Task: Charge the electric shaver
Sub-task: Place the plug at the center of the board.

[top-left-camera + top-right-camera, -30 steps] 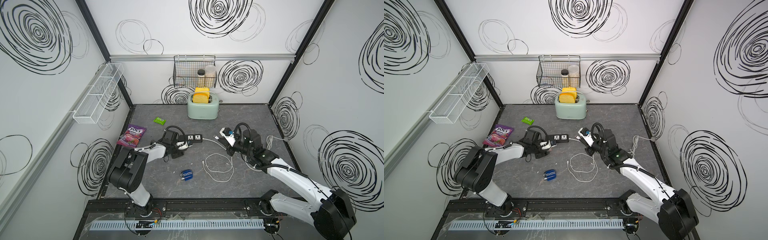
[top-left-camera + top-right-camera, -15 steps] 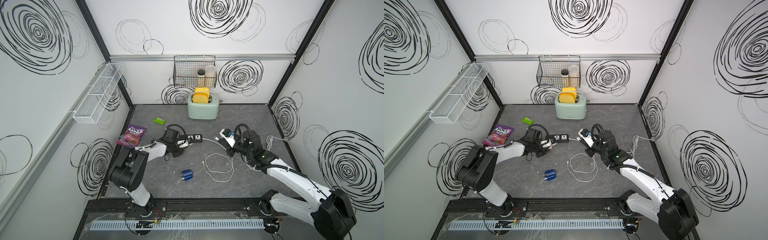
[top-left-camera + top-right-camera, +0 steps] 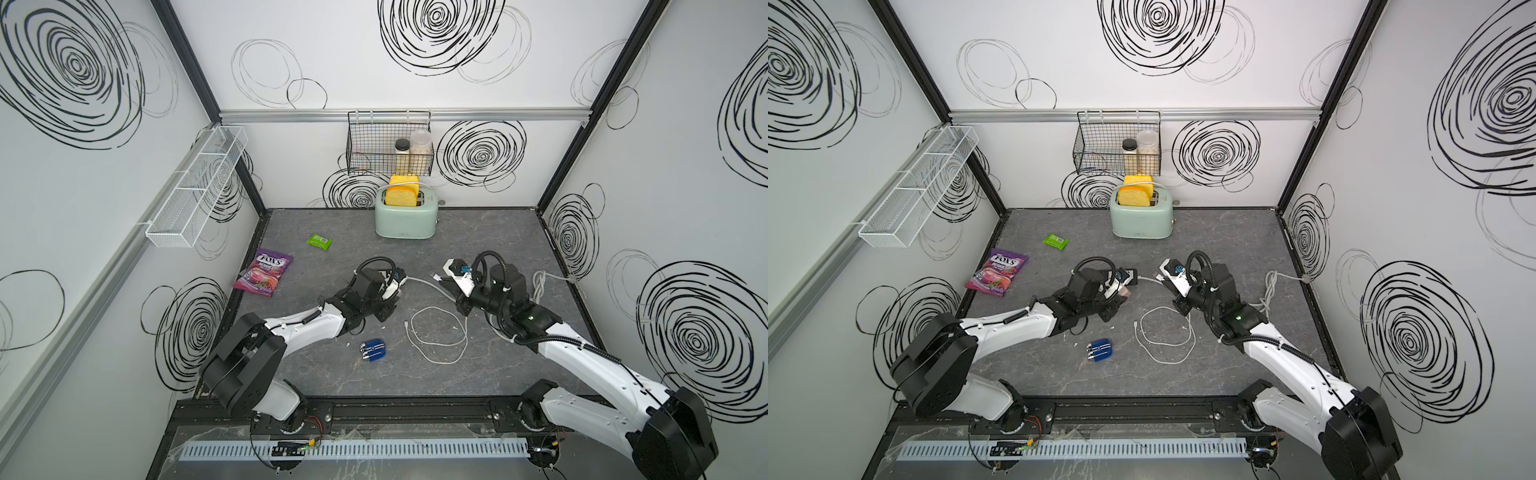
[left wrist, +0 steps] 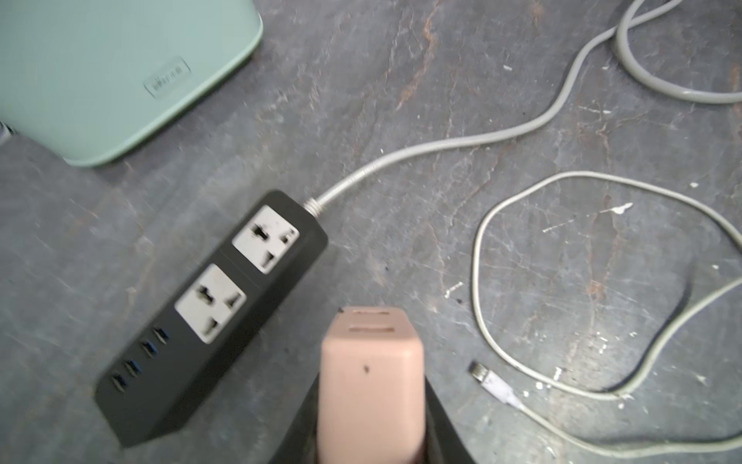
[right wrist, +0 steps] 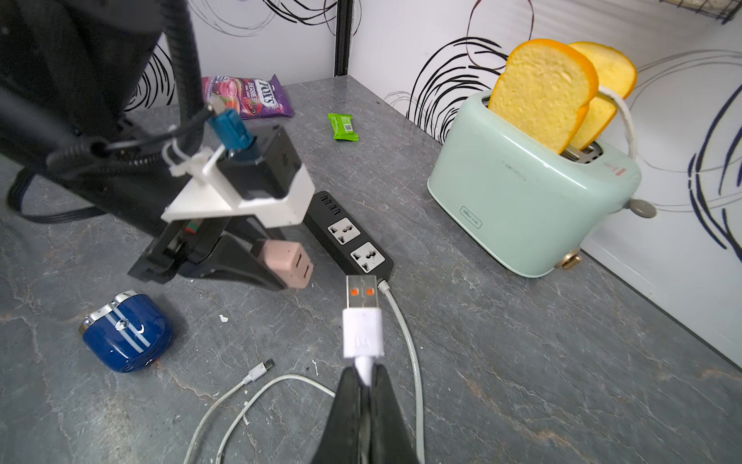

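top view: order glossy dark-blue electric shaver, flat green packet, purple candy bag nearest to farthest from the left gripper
1. Glossy dark-blue electric shaver, on the robot's side of the left gripper.
2. Flat green packet, toward the back wall.
3. Purple candy bag, beside the left wall.

Robot lab test cell, white walls (image 3: 353, 62) scrawled with black swirls (image 3: 436, 25), black frame posts (image 3: 185, 62), two arms (image 3: 299, 328) on a front rail (image 3: 415, 411), grey table (image 3: 490, 249), toaster (image 3: 405, 222) and wire basket (image 3: 374, 145) as props.

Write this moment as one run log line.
left gripper: holds pink adapter | right gripper: holds USB plug | shaver: free on table
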Available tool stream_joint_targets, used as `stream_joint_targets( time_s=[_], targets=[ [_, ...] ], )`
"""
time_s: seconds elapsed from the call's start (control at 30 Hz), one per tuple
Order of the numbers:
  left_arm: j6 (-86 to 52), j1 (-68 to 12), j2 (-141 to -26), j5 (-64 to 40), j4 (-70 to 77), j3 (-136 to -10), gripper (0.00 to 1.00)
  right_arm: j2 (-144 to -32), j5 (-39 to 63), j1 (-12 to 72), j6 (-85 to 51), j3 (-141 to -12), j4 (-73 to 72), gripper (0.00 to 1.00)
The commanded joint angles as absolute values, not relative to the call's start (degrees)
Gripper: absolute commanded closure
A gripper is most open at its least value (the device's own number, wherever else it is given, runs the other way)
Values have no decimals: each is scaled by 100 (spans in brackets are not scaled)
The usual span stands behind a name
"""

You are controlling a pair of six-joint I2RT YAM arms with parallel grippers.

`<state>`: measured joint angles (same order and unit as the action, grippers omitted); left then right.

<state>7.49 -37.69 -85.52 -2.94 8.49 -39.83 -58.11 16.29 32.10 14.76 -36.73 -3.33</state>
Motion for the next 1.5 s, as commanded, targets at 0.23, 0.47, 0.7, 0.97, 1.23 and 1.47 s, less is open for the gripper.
stream_joint_targets(
  time_s=[0.23, 0.47, 0.7, 0.97, 1.23, 1.47],
  targets=[
    [-311, -3946, -8953, 355, 1563, -3592, 73, -5621, 1639, 3193, 1403, -3570, -566, 100],
    [-545, -3946, -9339, 434, 2079, -3361, 70, -5591, 1690, 3192, 1388, -3533, -650, 100],
    [-579, -3946, -9510, 480, 2521, -3118, 51, -5590, 1790, 3192, 1419, -3534, -689, 100],
    [-370, -4025, -9451, 569, 3232, -2707, 43, -5658, 1828, 3191, 1430, -3523, -769, 100],
    [-194, -4020, -9570, 508, 4005, -2461, 47, -5783, 1735, 3197, 1417, -3629, -654, 100],
    [-185, -4021, -9832, 463, 4250, -2605, 51, -5899, 1765, 3192, 1435, -3573, -728, 100]
  ],
)
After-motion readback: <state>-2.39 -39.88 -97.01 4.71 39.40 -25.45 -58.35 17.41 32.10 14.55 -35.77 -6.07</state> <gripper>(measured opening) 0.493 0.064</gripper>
